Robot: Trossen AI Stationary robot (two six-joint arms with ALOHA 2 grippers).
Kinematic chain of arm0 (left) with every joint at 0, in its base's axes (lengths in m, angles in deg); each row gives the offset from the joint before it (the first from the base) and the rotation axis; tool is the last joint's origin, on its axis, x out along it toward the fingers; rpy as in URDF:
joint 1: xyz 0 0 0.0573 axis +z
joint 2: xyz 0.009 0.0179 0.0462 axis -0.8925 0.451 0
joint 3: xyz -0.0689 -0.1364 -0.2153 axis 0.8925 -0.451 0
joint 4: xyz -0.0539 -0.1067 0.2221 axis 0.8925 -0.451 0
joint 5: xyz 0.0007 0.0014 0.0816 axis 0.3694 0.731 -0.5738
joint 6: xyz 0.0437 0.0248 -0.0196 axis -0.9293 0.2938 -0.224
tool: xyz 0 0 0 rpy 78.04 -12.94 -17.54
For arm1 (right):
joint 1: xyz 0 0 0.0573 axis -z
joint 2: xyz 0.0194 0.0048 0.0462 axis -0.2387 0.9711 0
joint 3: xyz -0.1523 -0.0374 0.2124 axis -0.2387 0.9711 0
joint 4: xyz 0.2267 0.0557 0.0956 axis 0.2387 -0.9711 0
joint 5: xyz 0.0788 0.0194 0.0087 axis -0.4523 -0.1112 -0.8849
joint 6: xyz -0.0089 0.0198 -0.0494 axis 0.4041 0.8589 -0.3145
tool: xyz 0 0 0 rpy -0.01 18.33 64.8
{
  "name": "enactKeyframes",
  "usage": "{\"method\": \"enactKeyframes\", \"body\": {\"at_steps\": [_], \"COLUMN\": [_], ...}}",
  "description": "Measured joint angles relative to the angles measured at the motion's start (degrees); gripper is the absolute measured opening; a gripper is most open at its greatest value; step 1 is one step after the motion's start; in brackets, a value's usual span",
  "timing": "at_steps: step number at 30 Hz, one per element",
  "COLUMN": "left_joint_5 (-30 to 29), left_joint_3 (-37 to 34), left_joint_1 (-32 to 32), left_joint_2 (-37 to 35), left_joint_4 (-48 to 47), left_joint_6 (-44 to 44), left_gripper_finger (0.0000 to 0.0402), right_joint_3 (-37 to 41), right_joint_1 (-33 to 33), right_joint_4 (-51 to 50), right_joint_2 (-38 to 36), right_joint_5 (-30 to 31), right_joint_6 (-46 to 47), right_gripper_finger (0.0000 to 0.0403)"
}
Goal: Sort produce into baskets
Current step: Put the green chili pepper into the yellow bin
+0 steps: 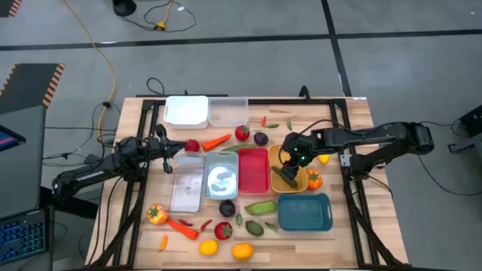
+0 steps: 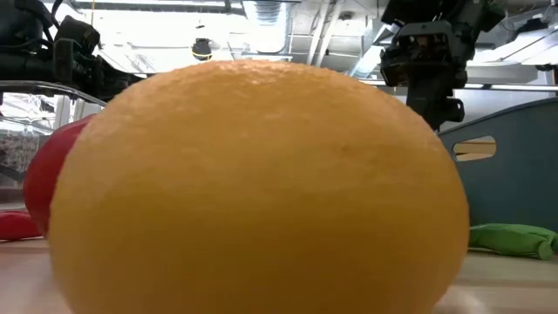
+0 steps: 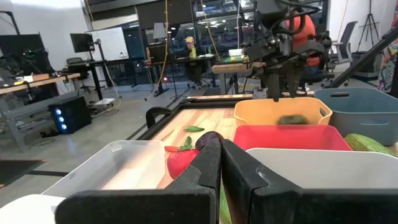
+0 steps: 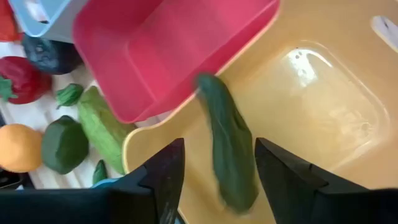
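1. High view: camera overhead, looking straight down on the whole wooden table (image 1: pixel 143 120), both arms and some floor around it. Widest, farthest view.
2. Low view: camera at tabletop level, facing across the table into the room. An orange fruit (image 2: pixel 257 187) sits very close to the lens, filling most of the pic.
3. Left wrist view: looks level past its own dark fingers (image 3: pixel 205 180), over the bins twd the room.
4. Right wrist view: points steeply down, close over the yellow-orange bin (image 4: pixel 323 99).
5. Shared: yellow-orange bin, red bin (image 4: pixel 168 50) and cucumber (image 4: pixel 230 149) show in high + both wrist views; teal bin (image 2: pixel 514 174) in low, high, left wrist.
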Motion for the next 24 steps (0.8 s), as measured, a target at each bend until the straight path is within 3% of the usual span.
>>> {"method": "enactKeyframes", "body": {"at_steps": [13, 20, 24], "left_joint_5": [0.0, 0.0, 0.0], "left_joint_3": [0.0, 0.0, 0.0], "left_joint_1": [0.0, 0.0, 0.0], "left_joint_2": [0.0, 0.0, 0.0], "left_joint_4": [0.0, 0.0, 0.0], "left_joint_6": [0.0, 0.0, 0.0], "left_gripper_finger": [0.0000, 0.0000, 0.0000], "right_joint_3": [-2.8, -7.1, -7.1], "right_joint_1": [8.3, 16.6, 22.9], "right_joint_4": [0.4, 5.2, 6.0], "right_joint_2": [-1.9, -1.8, -1.5], "right_joint_5": [-2.1, 9.8, 11.4], "right_joint_6": [-6.1, -18.6, -19.4], "right_gripper_finger": [0.0234, 0.0228, 0.0226]}}
